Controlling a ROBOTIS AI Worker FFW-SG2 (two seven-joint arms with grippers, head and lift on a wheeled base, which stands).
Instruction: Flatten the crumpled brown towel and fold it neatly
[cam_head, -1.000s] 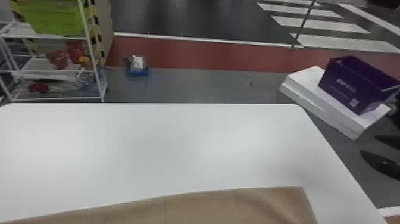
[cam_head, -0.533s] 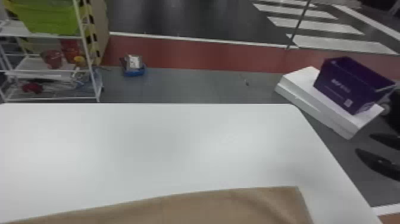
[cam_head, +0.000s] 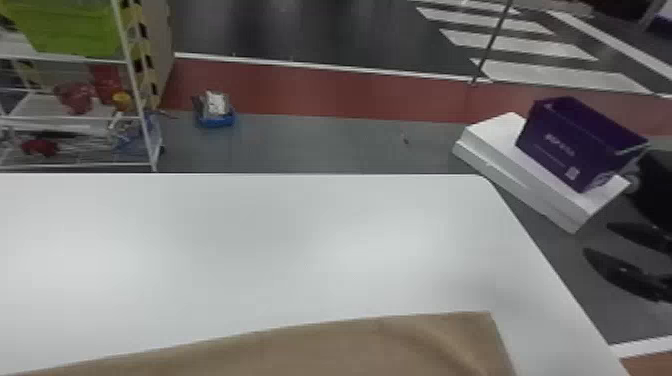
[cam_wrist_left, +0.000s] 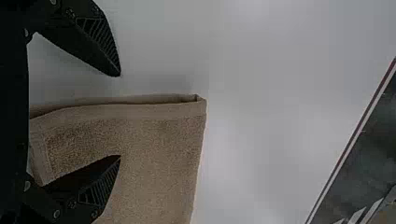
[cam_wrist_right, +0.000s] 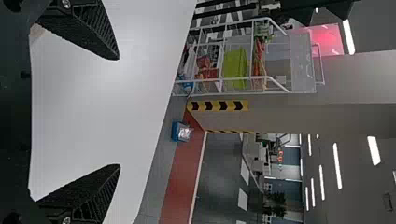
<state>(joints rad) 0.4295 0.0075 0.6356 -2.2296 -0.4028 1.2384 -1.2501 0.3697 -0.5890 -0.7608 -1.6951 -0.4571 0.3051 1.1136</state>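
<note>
Brown towel (cam_head: 350, 350) on worktop (cam_head: 250, 250), largely flat, apparently doubled, further folding prob. remaining; L gripper (cam_wrist_left: 120, 115) & R gripper (cam_wrist_right: 119, 112) wide, empty.

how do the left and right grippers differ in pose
The left gripper has one finger over the brown towel, while the right gripper shows past the table's right edge. The left gripper points more steeply down; the right gripper is closer to level. Both are open.
</note>
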